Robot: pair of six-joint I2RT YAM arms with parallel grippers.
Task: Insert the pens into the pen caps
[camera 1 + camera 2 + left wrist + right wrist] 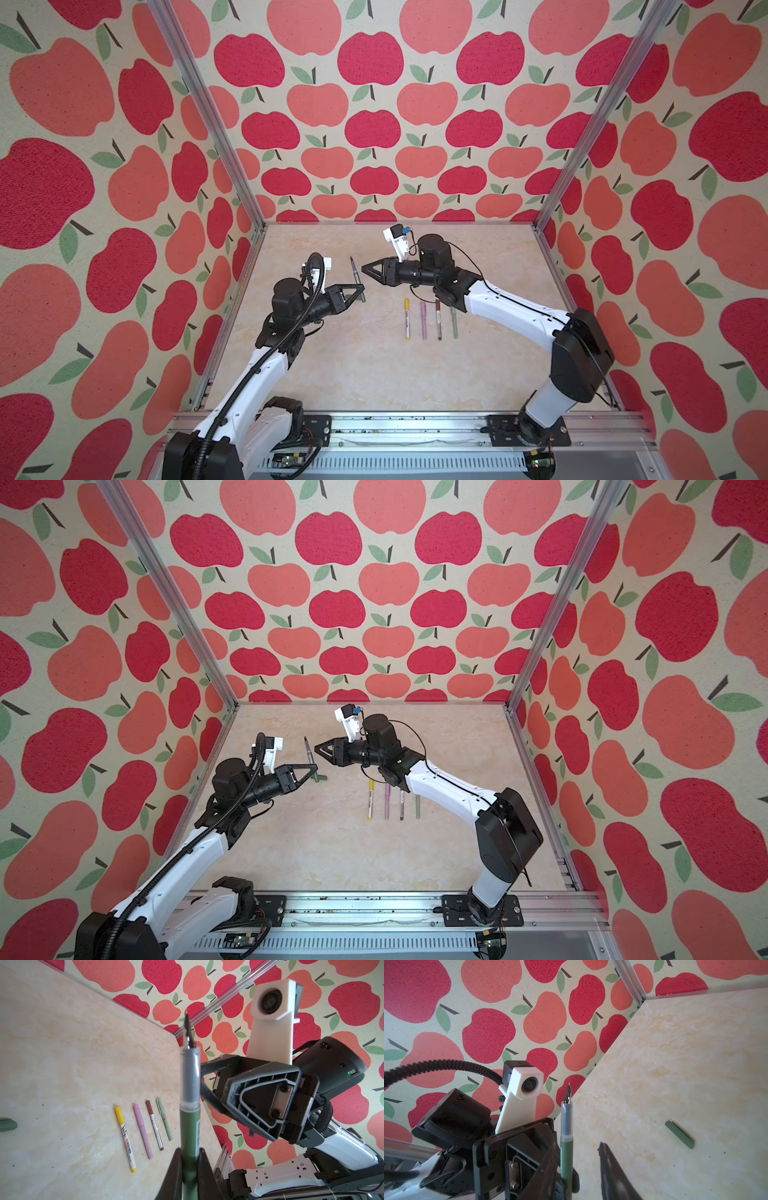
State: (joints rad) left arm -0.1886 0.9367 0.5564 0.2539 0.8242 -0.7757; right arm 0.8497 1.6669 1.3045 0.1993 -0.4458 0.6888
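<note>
Spanning the booth floor, the pale marbled counter (353, 374) carries everything. Over it the left hand (361, 288) is clamped on the lower barrel of the dark green pen (356, 275), lifting it clear of the surface, probably so a cap can be pushed on from the free end. Facing it, just beside the upper barrel but not touching, the right hand (365, 268) has its jaws partly apart and carries nothing. Near the right arm the yellow pen (407, 320), lilac-pink pen (423, 322), brown pen (438, 320) and sage green pen (454, 326) lie side by side, apparently capped and parked out of the way. The dark green cap (680, 1134) lies loose on the counter, apart from both hands, so fetching it looks like the next need. The held pen's nib (188, 1030) is bare and points away from the left hand.
</note>
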